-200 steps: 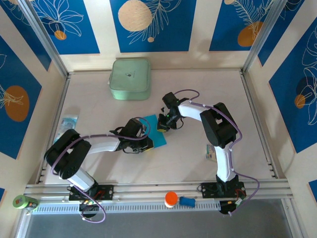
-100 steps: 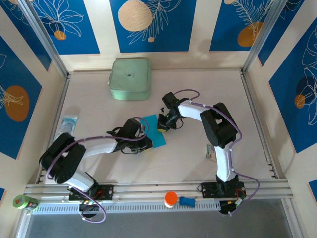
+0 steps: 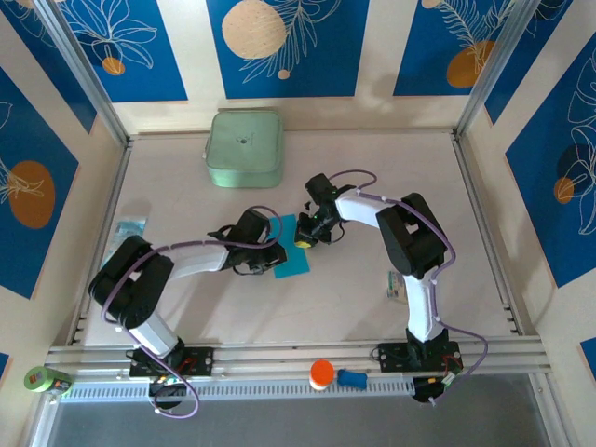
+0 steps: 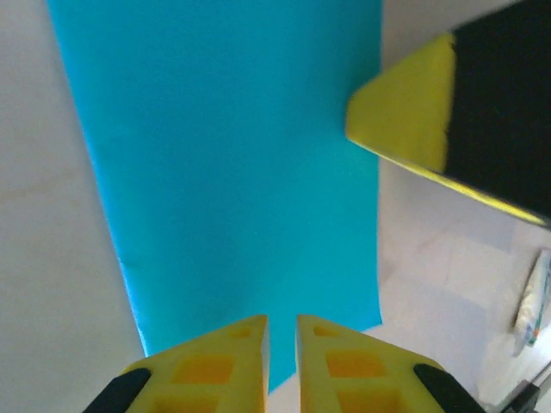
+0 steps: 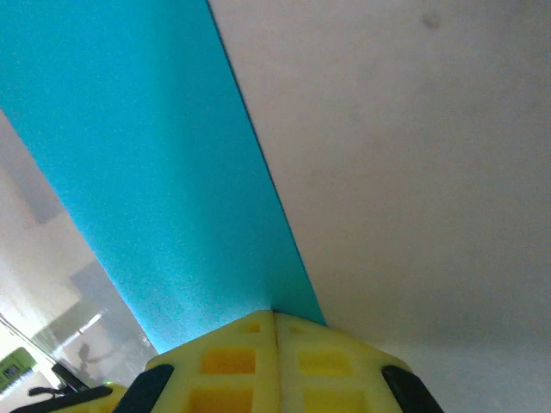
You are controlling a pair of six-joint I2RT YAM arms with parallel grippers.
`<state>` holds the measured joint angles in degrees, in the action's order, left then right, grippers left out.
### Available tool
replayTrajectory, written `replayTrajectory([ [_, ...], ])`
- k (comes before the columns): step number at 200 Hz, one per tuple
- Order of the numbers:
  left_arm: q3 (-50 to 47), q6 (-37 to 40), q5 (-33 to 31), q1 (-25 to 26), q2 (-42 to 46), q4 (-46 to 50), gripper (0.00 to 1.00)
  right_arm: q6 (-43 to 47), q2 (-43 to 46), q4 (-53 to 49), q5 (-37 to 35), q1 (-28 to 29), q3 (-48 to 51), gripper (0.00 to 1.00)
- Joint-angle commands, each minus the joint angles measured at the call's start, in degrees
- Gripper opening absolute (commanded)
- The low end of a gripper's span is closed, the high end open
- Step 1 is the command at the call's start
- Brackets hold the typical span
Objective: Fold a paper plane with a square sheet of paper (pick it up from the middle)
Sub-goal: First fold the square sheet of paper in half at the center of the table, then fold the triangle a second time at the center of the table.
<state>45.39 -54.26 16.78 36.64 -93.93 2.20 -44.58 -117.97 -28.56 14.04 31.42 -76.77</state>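
Orange shows first, the cap of a small object on the rail at the table's near edge, with a green can at the near left corner. Farther in, one printed packet lies by the left edge and another towards the right edge. In the middle of the table lies the square sheet of paper, flat on the surface as far as I can see, with both arms bent in over it. The left gripper sits at the sheet's near end with only a slit between its fingers, and I cannot tell whether it nips the paper. The right gripper is closed tight, its tip against the sheet's right edge, about midway along; whether it pinches or merely presses I cannot say. The blue shape now looks longer than it is wide, so I judge a first fold down the middle may be made. No nose, point or wings show, so nearly all the folding remains. Near the far edge, left of centre, stands a pale green box with its lid on, its contents hidden.
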Motion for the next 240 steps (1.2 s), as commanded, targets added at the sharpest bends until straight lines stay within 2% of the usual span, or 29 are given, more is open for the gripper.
replayTrajectory([
  [1, 3.5, 2.2, -0.4, -2.3, -0.9, 0.5, 0.17, -5.2, -2.3, 0.5, -8.7, 0.2, 4.3, 0.00],
  [26, 5.9, 3.6, -0.2, -3.5, -2.2, 1.7, 0.18, -5.8, -0.7, 3.6, -6.7, 0.1, 3.1, 0.00],
  [64, 7.7, 3.9, 0.6, -7.1, -2.8, 0.9, 0.24, -0.2, 3.9, 5.0, -0.7, -0.8, 1.4, 0.01],
  [119, 12.8, 4.4, 3.5, -8.3, -9.4, 0.2, 0.25, -0.9, 13.3, 4.0, 3.3, -2.7, 8.9, 0.24],
  [141, 13.9, 4.1, 1.8, -8.5, -11.1, 1.4, 0.25, -2.2, 15.1, 3.0, 4.7, -2.9, 11.7, 0.31],
  [177, 12.8, 3.3, 0.2, -8.8, -12.0, 0.7, 0.24, -2.7, 15.1, 0.1, 5.8, -1.7, 13.4, 0.36],
  [240, 10.3, 0.9, -0.4, -8.9, -13.4, 0.2, 0.24, -1.0, 10.7, -2.1, 6.0, 1.3, 11.9, 0.39],
])
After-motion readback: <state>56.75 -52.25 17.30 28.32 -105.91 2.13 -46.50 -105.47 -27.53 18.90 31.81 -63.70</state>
